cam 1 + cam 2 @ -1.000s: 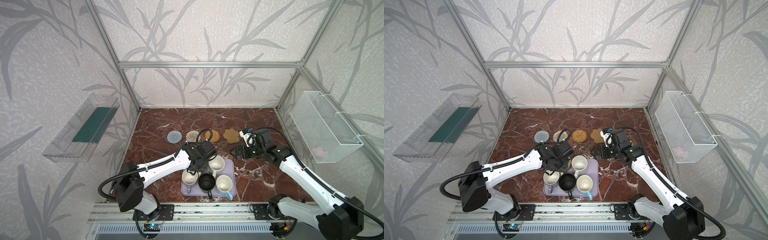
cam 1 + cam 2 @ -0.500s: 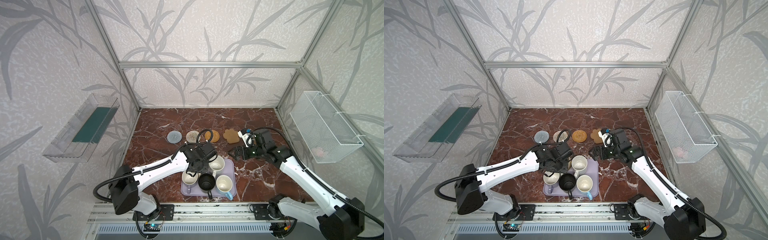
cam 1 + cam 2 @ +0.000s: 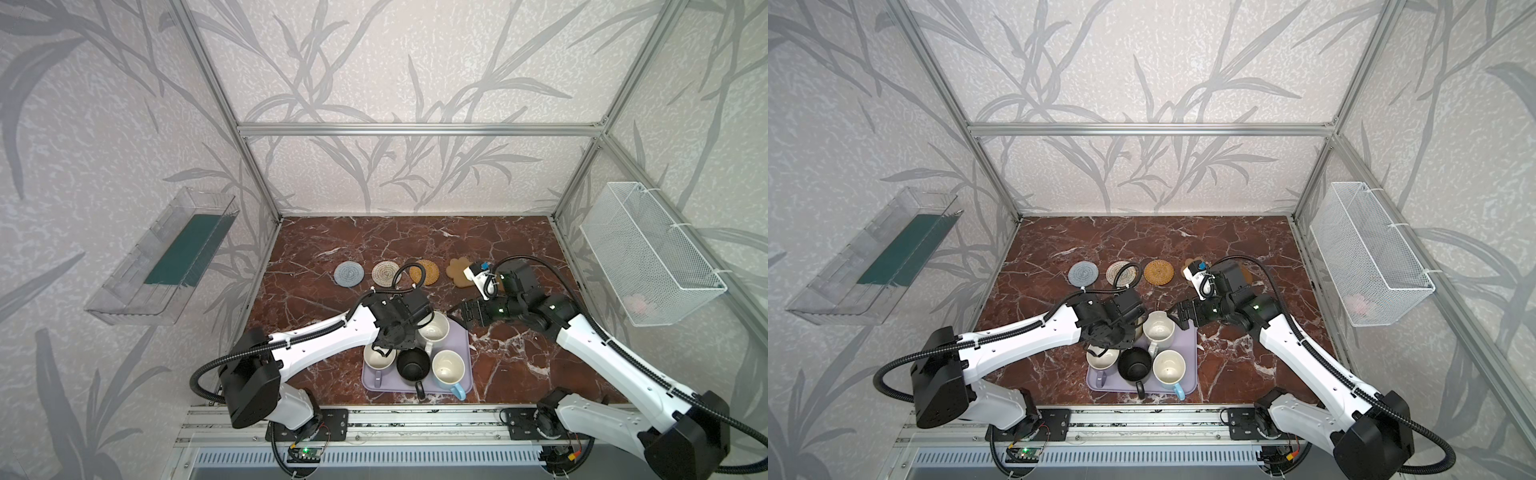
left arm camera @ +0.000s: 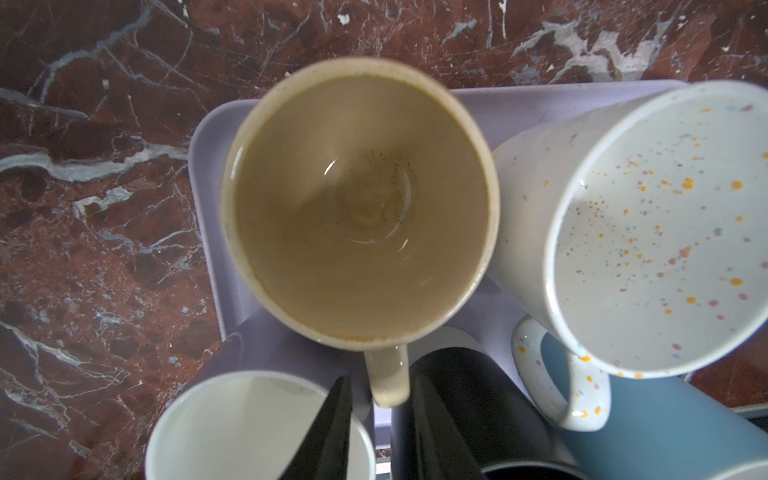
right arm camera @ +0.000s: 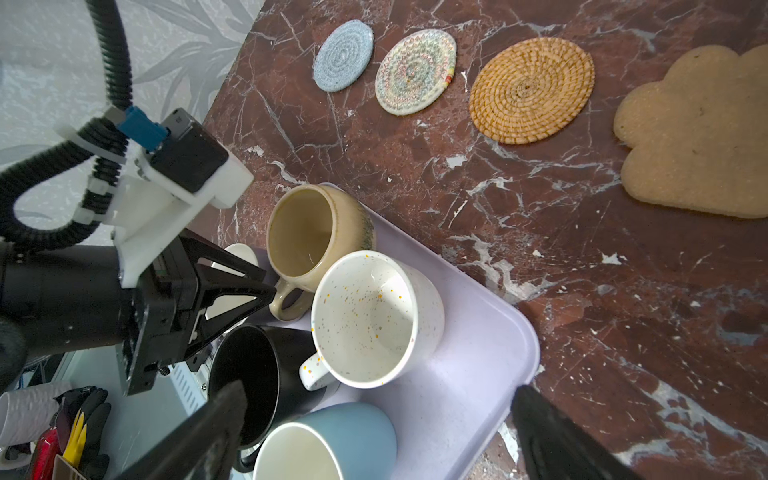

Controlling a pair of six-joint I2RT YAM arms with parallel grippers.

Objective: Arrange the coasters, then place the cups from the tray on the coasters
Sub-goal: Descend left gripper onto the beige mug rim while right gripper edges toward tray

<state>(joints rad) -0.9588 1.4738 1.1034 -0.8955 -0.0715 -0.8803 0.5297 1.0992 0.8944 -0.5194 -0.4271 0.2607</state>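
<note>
In both top views four coasters lay in a row across the middle of the desk (image 3: pixel 328 237): the grey-blue coaster (image 3: pixel 349 274) leftmost, then the cream coaster (image 3: pixel 385 273), the rattan coaster (image 3: pixel 424 272) and the paw coaster (image 3: pixel 458 271), each apart from its neighbour; the right arm's wrist covered the desk just right of the paw coaster. Below the row, at the lower centre of the frame, sat the lavender tray (image 3: pixel 462 347) with all five cups on it; the speckled mug (image 3: pixel 433 331) stood at its upper right; the lavender mug (image 3: pixel 378 357), the black mug (image 3: pixel 412 365) and the light blue mug (image 3: pixel 448 370) ran along its lower edge from left to right; the beige mug (image 4: pixel 357 199) stood upright at the upper left corner, just beside the speckled mug, and was mostly hidden under the left arm in the top views. The left pincer (image 4: pixel 380 384) was drawn narrow about the beige mug's handle (image 4: pixel 386 374), one finger on each side, not yet pinching it. The right pincer (image 5: pixel 378 388) was spread wide with its fingers well apart; in both top views it hung just off the tray's upper right corner, near the speckled mug.
</note>
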